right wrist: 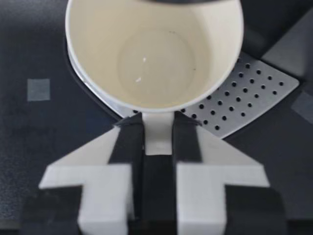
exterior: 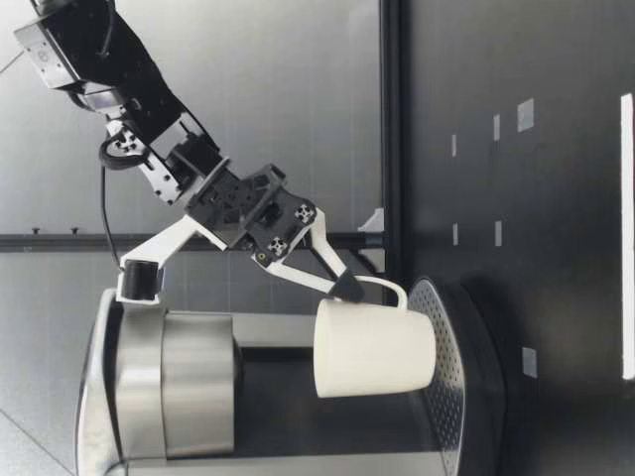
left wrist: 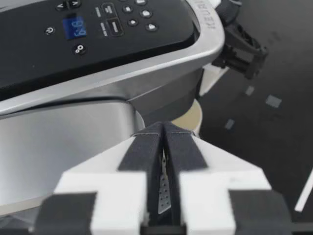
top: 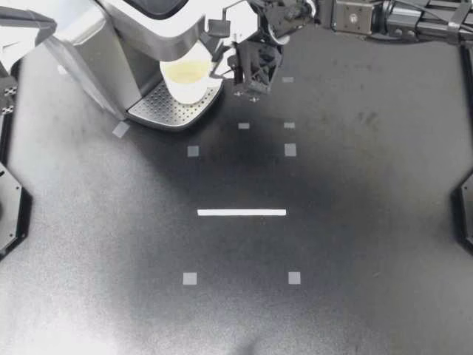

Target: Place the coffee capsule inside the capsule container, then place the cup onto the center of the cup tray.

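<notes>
Right gripper (top: 222, 68) clamps the handle of the cup (top: 186, 80) on the cup tray (top: 164, 112); left gripper (left wrist: 164, 128) fingers are pressed together, holding nothing.

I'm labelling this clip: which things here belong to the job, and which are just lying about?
Job: cup, held by its handle in my right gripper; cup tray; coffee machine.
Lying about: grey tape squares; white strip.

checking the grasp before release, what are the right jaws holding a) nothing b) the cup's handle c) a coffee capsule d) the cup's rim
b: in the right wrist view the right jaws press the handle of the cup from both sides.
</notes>
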Controlling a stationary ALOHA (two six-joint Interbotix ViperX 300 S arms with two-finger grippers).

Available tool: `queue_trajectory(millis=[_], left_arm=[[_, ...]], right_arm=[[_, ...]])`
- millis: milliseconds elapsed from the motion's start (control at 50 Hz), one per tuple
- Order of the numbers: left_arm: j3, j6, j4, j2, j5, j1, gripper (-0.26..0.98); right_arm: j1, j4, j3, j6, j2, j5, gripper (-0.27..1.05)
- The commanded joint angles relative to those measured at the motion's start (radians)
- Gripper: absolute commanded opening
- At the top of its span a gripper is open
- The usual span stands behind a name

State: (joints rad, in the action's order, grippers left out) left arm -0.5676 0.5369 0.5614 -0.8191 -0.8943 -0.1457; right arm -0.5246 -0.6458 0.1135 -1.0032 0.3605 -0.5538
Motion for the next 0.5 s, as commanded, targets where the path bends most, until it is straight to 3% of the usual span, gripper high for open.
queue_trajectory(millis=[0,300,480], left_arm=[[0.012,0.005,0.005,-0.002,0.008,0.002,0.11],[0.014,0.005,0.005,-0.002,0.008,0.002,0.11],[0.012,0.006,0.005,-0.002,0.009,0.002,0.11]], right_arm=[[0.006,0.000,-0.026,0.002,-0.025,-0.002,0.17],[0.008,0.000,-0.023,0.005,-0.031,-0.002,0.61],[0.008,0.002,-0.012,0.003,-0.046,-0.009,0.62]])
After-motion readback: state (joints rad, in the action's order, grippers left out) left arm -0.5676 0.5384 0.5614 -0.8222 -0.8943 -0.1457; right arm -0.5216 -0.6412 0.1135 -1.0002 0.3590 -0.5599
